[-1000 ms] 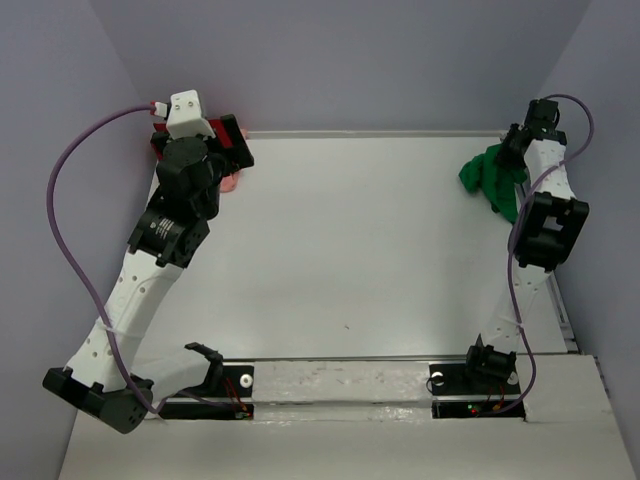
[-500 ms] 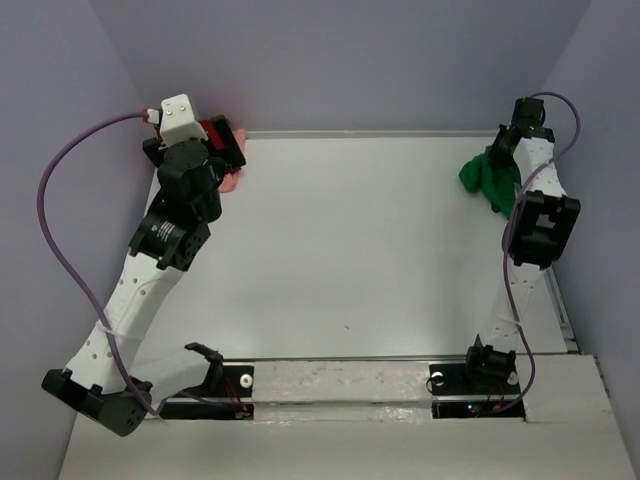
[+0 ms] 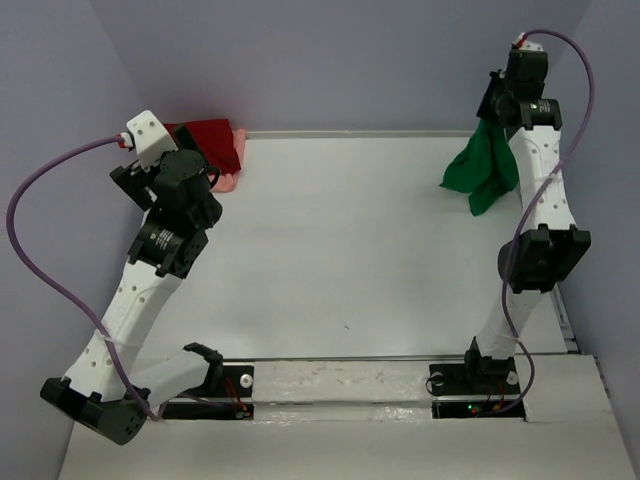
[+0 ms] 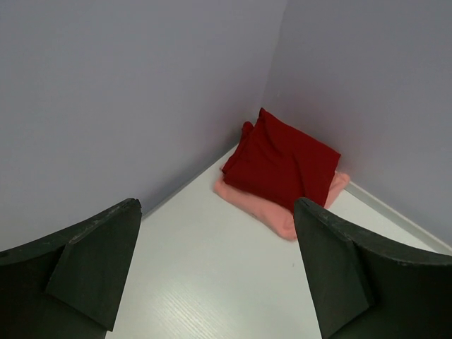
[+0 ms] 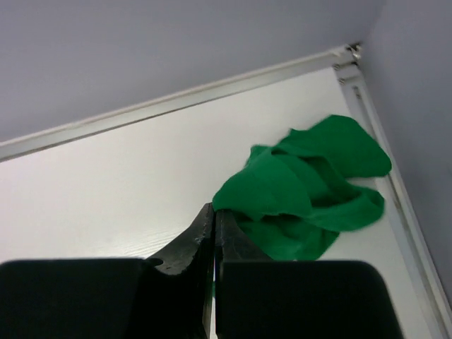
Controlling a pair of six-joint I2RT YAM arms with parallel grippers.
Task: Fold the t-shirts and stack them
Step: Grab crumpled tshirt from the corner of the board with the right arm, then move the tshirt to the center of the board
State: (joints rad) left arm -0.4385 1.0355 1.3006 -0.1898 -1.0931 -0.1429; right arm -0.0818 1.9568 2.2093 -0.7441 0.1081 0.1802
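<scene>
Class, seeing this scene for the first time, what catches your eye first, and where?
The bright green t-shirt hangs crumpled from the shut right gripper near the far right corner. In the far left corner, the dark red t-shirt lies folded on the salmon pink t-shirt, the open left gripper facing them.

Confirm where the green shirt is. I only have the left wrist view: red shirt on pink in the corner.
Observer: Far right side of the table. The green t-shirt hangs from the right end effector.
Operator: Gripped, or just draped?
Observer: Gripped. In the right wrist view the jaws are shut on a pinch of the green cloth.
Operator: Folded yet?
Observer: No. It is a crumpled bunch, not folded.
</scene>
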